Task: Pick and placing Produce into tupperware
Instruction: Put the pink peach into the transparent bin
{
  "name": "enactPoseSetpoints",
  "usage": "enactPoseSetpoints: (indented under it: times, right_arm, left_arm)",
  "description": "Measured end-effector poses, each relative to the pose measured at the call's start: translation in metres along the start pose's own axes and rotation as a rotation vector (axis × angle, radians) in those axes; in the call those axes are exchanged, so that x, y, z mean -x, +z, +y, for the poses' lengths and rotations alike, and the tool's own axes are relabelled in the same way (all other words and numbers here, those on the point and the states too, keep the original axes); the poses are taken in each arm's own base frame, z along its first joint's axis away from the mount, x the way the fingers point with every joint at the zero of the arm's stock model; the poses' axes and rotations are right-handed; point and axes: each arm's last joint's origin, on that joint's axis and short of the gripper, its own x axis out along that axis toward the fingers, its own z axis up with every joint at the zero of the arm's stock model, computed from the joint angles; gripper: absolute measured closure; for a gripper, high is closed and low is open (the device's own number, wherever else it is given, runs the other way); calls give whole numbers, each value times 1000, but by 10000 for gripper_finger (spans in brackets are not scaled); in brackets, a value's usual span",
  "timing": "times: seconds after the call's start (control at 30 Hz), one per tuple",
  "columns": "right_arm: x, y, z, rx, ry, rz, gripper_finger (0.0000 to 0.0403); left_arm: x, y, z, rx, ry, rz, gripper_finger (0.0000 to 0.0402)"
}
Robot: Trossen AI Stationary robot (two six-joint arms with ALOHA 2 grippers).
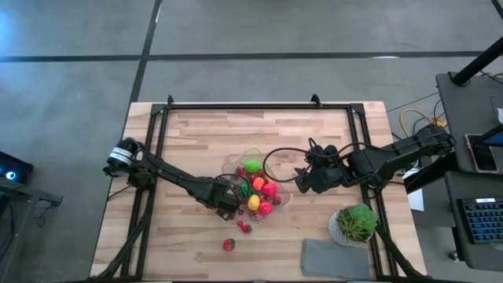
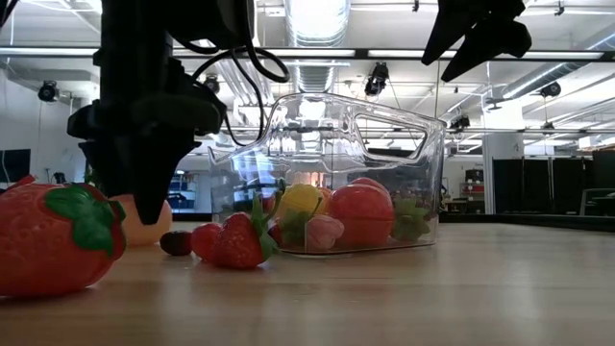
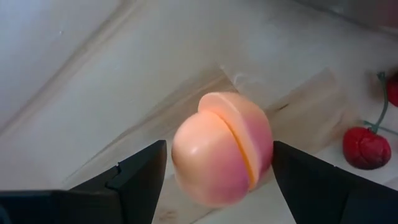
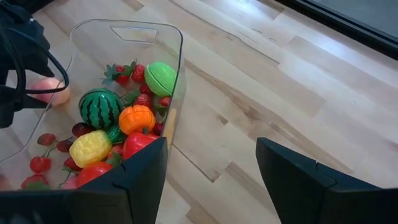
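The clear tupperware (image 1: 236, 163) stands mid-table and holds several toy produce pieces: a green one (image 4: 160, 78), a watermelon (image 4: 101, 107), an orange one (image 4: 136, 118) and a yellow one (image 4: 91, 148). A peach (image 3: 221, 149) rests on the wood just left of the tub. My left gripper (image 3: 219, 180) points down over it, open, with one finger on each side of the peach; no touch shows. My right gripper (image 4: 211, 180) hangs open above the table to the right of the tub, with nothing between its fingers. Strawberries (image 2: 235, 240) and cherries (image 3: 367, 148) lie loose on the table.
A larger strawberry (image 1: 229, 244) lies near the table's front edge. A potted green plant (image 1: 357, 222) and a flat grey cloth (image 1: 336, 258) sit at the near right corner. Black frame rails (image 1: 259, 104) border the table. Bare wood lies toward the far edge.
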Motion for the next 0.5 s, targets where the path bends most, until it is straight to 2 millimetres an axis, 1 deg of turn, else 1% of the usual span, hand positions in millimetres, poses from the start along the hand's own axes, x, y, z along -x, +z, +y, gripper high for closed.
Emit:
enactPoseSetpoints:
  times: [0.17, 0.5]
  right_arm:
    - [0, 0, 0, 1, -1, -1, 165]
    - [0, 0, 0, 0, -1, -1, 165]
  left_arm:
    - [0, 1, 0, 0, 11, -32, 131]
    - [0, 1, 0, 4, 12, -37, 131]
